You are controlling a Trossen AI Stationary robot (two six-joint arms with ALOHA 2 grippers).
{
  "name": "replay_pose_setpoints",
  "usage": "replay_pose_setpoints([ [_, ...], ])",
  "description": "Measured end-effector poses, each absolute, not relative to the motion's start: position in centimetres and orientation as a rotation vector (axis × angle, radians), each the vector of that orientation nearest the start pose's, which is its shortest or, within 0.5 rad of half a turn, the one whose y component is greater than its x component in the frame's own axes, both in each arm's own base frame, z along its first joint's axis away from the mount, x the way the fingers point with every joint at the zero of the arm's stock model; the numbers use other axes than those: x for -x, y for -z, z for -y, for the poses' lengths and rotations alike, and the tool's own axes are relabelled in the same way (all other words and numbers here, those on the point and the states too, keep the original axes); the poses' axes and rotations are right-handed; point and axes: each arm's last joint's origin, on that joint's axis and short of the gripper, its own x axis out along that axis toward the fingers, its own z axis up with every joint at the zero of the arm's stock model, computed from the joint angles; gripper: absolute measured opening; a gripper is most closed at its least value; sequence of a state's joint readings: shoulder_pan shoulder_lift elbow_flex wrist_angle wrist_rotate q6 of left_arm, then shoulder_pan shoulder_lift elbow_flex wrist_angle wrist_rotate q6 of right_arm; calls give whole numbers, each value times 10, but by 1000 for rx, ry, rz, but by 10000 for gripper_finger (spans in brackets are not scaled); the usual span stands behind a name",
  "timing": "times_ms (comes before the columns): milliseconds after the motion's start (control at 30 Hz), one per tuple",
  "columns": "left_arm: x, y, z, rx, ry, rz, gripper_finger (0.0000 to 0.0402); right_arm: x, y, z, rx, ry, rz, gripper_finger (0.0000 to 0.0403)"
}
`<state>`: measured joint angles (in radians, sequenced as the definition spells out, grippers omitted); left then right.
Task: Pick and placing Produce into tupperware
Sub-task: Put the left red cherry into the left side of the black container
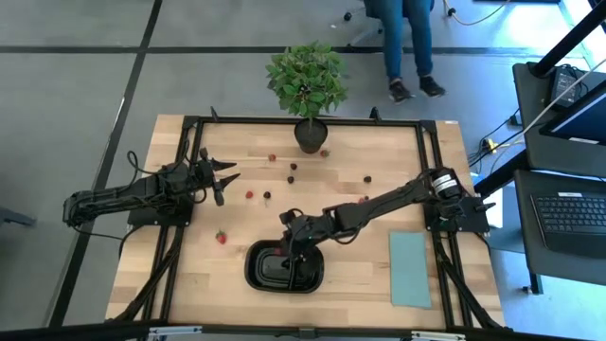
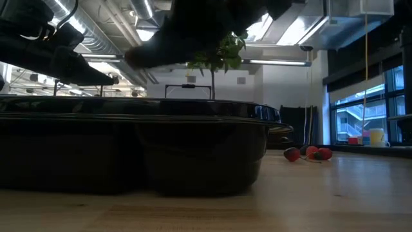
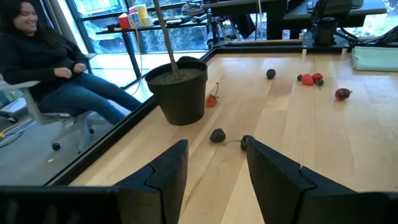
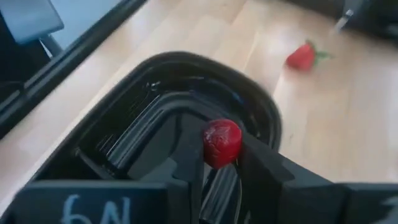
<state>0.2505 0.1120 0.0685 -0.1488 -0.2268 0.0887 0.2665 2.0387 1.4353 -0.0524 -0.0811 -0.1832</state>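
The right tool [image 4: 222,163] grasps a red berry [image 4: 221,142] over the black tray [image 4: 252,102] (glossy, near the tabletop's [image 1: 360,284] front edge); the left tool [image 1: 223,177] hovers released, empty.

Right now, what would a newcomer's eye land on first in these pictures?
Probably the right gripper hovering above the black two-compartment tray at the table's near edge, pinching a bright red fruit piece. Next, the leafy potted plant at the far edge, with red and dark fruit pieces scattered in front of it. The left gripper waits open at the left side.
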Motion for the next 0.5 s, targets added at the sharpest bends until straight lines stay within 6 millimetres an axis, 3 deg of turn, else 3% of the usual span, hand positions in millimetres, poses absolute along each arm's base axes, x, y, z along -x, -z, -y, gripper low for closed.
replay_pose_setpoints([
  [300,-95,-164,-31,-84,-467,-215,159,-439,-146,-125,197,-386,-751,91],
  [500,-95,-164,-31,-84,-467,-216,159,-440,-146,-123,191,-381,-756,91],
])
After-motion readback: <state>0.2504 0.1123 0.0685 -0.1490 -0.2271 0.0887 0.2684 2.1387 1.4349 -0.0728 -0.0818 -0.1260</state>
